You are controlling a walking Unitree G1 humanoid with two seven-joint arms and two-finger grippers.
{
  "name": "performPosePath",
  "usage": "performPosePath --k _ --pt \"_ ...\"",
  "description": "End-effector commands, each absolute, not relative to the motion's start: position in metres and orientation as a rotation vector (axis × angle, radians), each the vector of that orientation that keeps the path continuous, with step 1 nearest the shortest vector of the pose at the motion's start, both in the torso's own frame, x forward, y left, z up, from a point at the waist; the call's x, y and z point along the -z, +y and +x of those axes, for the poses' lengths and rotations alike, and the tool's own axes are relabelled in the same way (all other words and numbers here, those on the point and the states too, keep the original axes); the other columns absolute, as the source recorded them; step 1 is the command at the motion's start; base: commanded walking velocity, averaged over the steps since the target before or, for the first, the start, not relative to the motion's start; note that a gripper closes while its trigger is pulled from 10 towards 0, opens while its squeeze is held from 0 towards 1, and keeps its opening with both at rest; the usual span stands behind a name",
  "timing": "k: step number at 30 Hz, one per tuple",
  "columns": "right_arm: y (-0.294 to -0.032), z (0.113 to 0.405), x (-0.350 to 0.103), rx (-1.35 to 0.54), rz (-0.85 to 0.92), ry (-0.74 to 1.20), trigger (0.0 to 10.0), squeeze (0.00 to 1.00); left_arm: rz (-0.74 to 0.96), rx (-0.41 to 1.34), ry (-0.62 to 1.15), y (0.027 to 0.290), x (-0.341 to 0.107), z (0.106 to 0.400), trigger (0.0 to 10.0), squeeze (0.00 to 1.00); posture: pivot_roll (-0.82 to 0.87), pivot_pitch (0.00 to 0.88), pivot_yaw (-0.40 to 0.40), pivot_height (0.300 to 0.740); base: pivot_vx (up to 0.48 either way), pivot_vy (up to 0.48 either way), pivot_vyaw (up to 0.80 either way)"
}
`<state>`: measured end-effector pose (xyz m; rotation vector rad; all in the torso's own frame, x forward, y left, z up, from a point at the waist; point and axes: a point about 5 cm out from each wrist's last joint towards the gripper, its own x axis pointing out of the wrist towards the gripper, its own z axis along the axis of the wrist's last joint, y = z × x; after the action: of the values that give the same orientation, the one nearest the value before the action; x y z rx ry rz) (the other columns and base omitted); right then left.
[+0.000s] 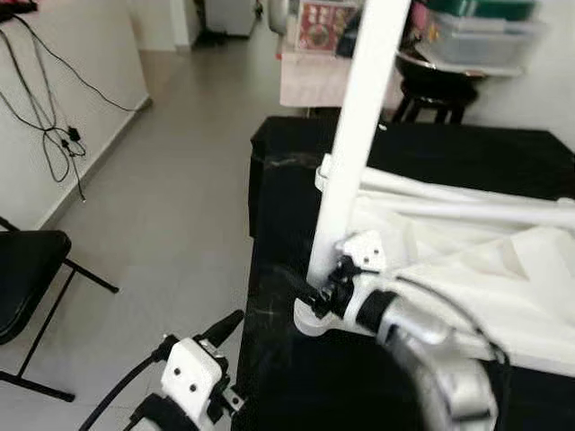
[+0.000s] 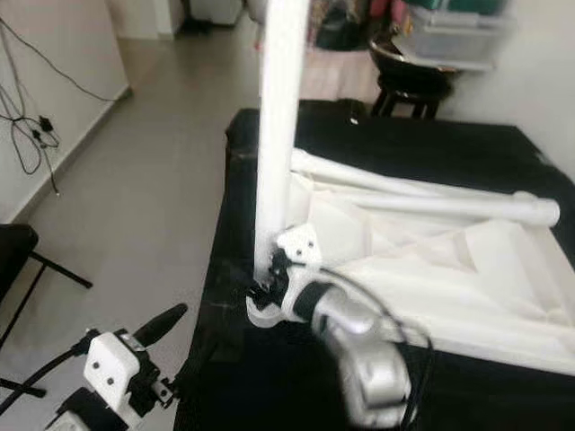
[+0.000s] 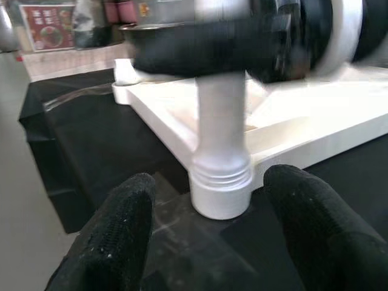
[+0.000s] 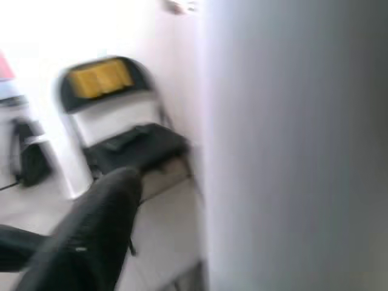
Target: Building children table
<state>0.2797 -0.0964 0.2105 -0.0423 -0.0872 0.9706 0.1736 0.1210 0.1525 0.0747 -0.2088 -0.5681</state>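
Left eye view shows the right gripper (image 1: pixel 325 289) open at an upright table leg (image 1: pixel 355 144) at the tabletop (image 1: pixel 485 269) corner, other legs (image 2: pixel 422 202) lying loose, left gripper (image 3: pixel 212 242) spread empty.

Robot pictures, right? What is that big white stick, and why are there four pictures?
Yes, a robot with two arms. Two pictures come from its head, two from cameras on its wrists. The white stick is a table leg, standing upright at the corner of a white tabletop that lies on a black surface. The right gripper is open at the leg near its bottom. The left gripper, fingers open, waits low beside it, looking at the leg's threaded end.
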Motion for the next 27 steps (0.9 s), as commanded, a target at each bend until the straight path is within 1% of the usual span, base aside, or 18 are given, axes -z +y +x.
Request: performPosePath --k 1,2,3,5,6,9,12,14,20,21,22,23,24,25,27 --pt "-0.095 0.279 -0.211 -1.09 -0.041 -0.096 10.0 1.0 0.064 0.569 -0.199 0.12 -0.15 0.172 10.0 0.0 -0.02 0.137 -0.066 0.74 0.0 0.0 0.0" --pt "-0.095 0.279 -0.211 -1.09 -0.041 -0.096 10.0 1.0 0.064 0.569 -0.199 0.12 -0.15 0.172 10.0 0.0 -0.02 0.137 -0.066 0.74 0.0 0.0 0.0" --pt "-0.1 0.286 -0.219 -1.23 -0.123 -0.105 10.0 0.38 0.064 0.567 -0.2 0.12 -0.15 0.171 10.0 0.0 -0.01 0.139 -0.064 0.74 0.0 0.0 0.0" --pt "-0.1 0.286 -0.219 -1.23 -0.123 -0.105 10.0 0.38 0.064 0.567 -0.2 0.12 -0.15 0.171 10.0 0.0 -0.01 0.139 -0.064 0.74 0.0 0.0 0.0" --pt "-0.102 0.29 -0.222 -1.305 -0.147 -0.09 10.0 0.0 0.064 0.566 -0.2 0.12 -0.151 0.171 10.0 0.0 -0.01 0.144 -0.061 0.74 0.0 0.0 0.0" --pt "-0.105 0.302 -0.23 -1.459 -0.147 -0.052 10.0 0.0 0.063 0.568 -0.198 0.119 -0.151 0.169 10.0 0.0 0.0 0.148 -0.06 0.74 0.0 0.0 0.0" --pt "-0.105 0.305 -0.233 -1.487 -0.143 -0.05 10.0 0.0 0.063 0.569 -0.198 0.119 -0.151 0.169 10.0 0.0 0.0 0.149 -0.06 0.74 0.0 0.0 0.0" --pt "-0.106 0.314 -0.237 -1.543 -0.138 -0.031 10.0 0.0 0.062 0.569 -0.197 0.119 -0.152 0.168 10.0 0.0 0.01 0.156 -0.062 0.74 0.0 0.0 0.0" --pt "-0.105 0.326 -0.239 -1.583 -0.133 -0.009 10.0 0.0 0.062 0.568 -0.195 0.118 -0.153 0.165 10.0 0.0 0.02 0.169 -0.064 0.74 0.0 0.0 0.0" --pt "-0.105 0.327 -0.239 -1.589 -0.129 -0.008 8.6 0.0 0.061 0.568 -0.194 0.118 -0.153 0.164 10.0 0.0 0.02 0.17 -0.063 0.74 0.0 0.0 0.0" --pt "-0.105 0.327 -0.239 -1.589 -0.129 -0.008 8.6 0.0 0.061 0.568 -0.194 0.118 -0.153 0.164 10.0 0.0 0.02 0.17 -0.063 0.74 0.0 0.0 0.0" --pt "-0.105 0.329 -0.239 -1.597 -0.129 -0.008 5.1 0.0 0.061 0.567 -0.193 0.118 -0.153 0.164 10.0 0.0 0.02 0.17 -0.063 0.74 0.0 0.0 0.0" --pt "-0.105 0.329 -0.239 -1.609 -0.125 -0.005 2.8 0.0 0.061 0.567 -0.193 0.118 -0.153 0.164 10.0 0.0 0.02 0.175 -0.065 0.74 0.0 0.0 0.0" --pt "-0.106 0.329 -0.239 -1.617 -0.126 -0.002 0.0 0.0 0.06 0.567 -0.192 0.118 -0.153 0.163 10.0 0.0 0.02 0.175 -0.065 0.74 0.0 0.0 0.0" --pt "-0.107 0.33 -0.239 -1.633 -0.126 0.002 0.0 0.0 0.06 0.567 -0.192 0.118 -0.153 0.163 10.0 0.0 0.02 0.178 -0.064 0.74 0.0 0.0 0.0"
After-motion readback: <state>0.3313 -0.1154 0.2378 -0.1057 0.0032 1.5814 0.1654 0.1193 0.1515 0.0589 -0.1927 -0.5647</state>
